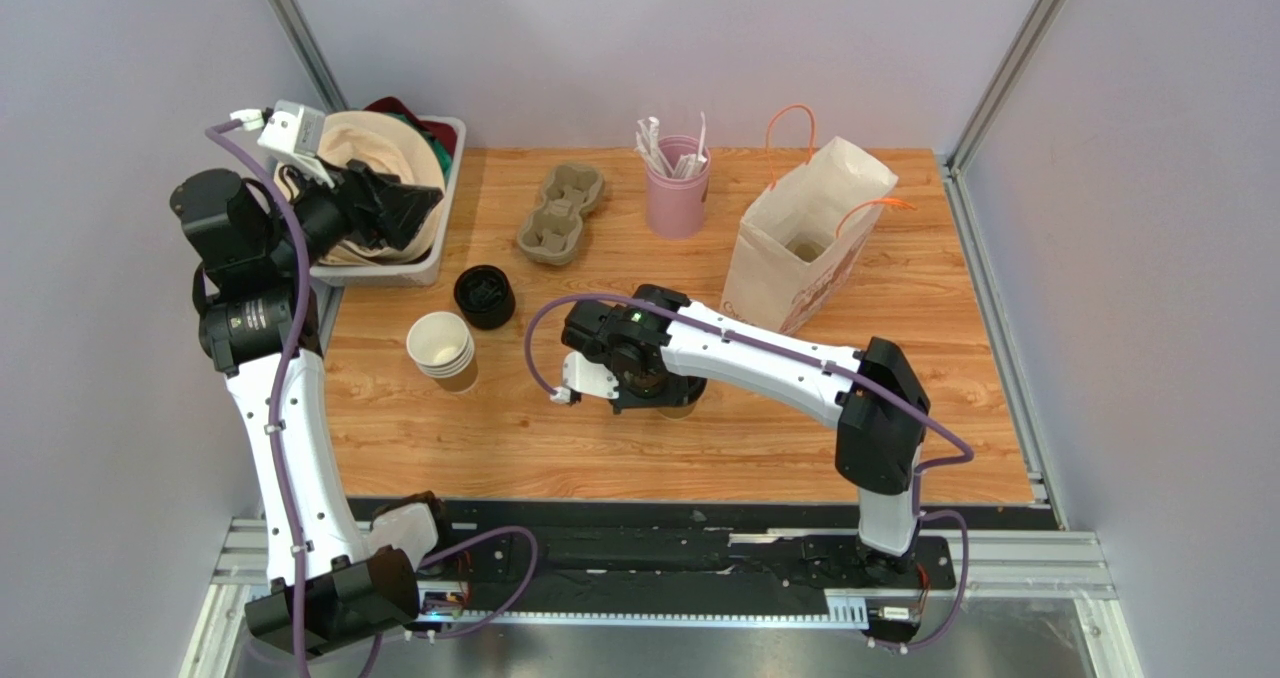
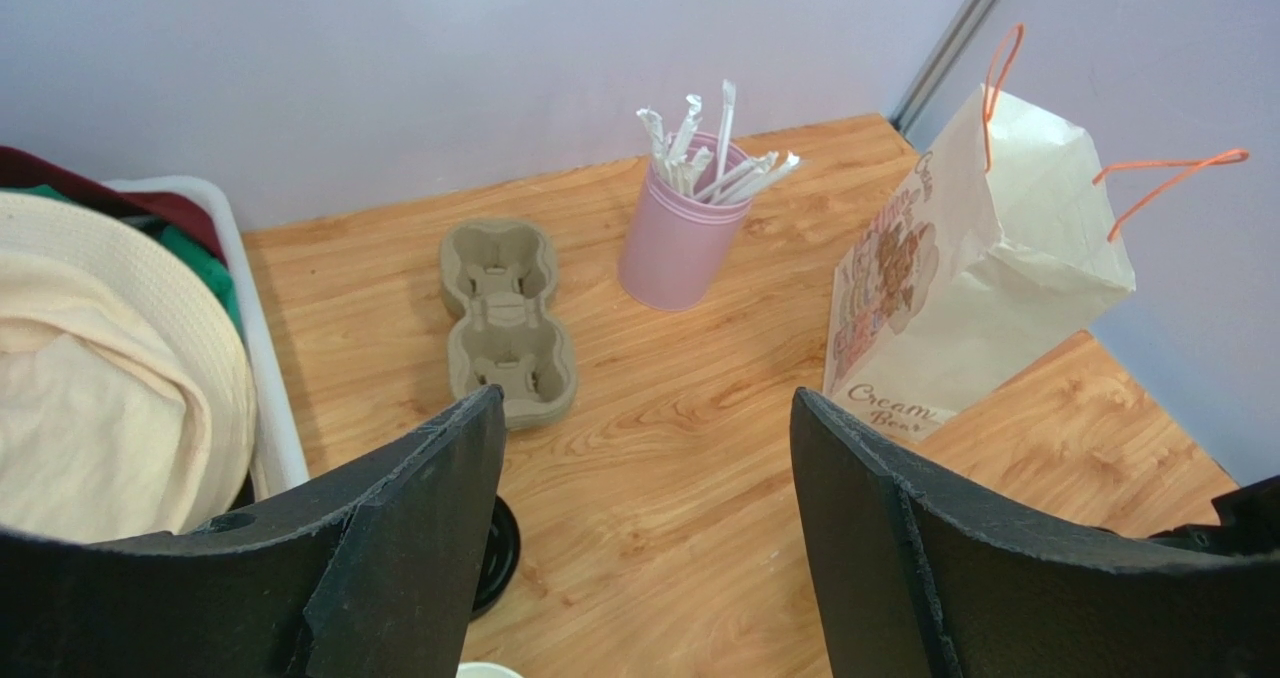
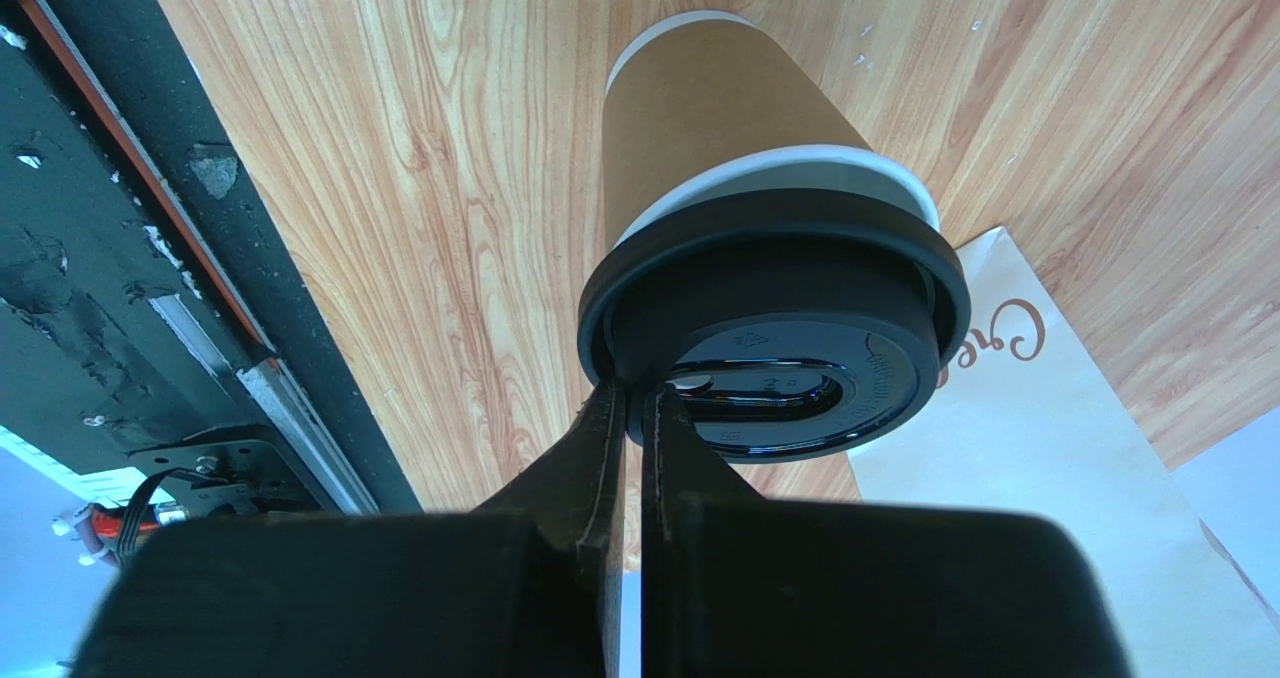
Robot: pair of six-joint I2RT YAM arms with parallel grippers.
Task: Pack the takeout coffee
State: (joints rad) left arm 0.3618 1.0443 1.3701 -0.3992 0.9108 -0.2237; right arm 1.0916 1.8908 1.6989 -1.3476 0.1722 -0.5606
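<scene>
The takeout coffee [image 3: 706, 123] is a brown paper cup with a black lid [image 3: 781, 348] pressed on it. My right gripper [image 3: 634, 396] is shut on the lid's rim, one finger inside the rim and one outside. In the top view the right gripper [image 1: 639, 366] hangs over the front middle of the table and hides the cup. Whether the cup's base touches the wood I cannot tell. My left gripper [image 2: 646, 396] is open and holds nothing. It hovers at the back left, over the bin's edge [image 1: 421, 206].
An open paper bag [image 1: 796, 243] with orange handles stands at the back right. A pulp cup carrier [image 1: 561, 210] and a pink cup of white sticks [image 1: 676, 183] sit at the back. A stack of cups [image 1: 443, 351], a loose black lid [image 1: 484, 294] and a white bin [image 1: 406, 270] are at the left.
</scene>
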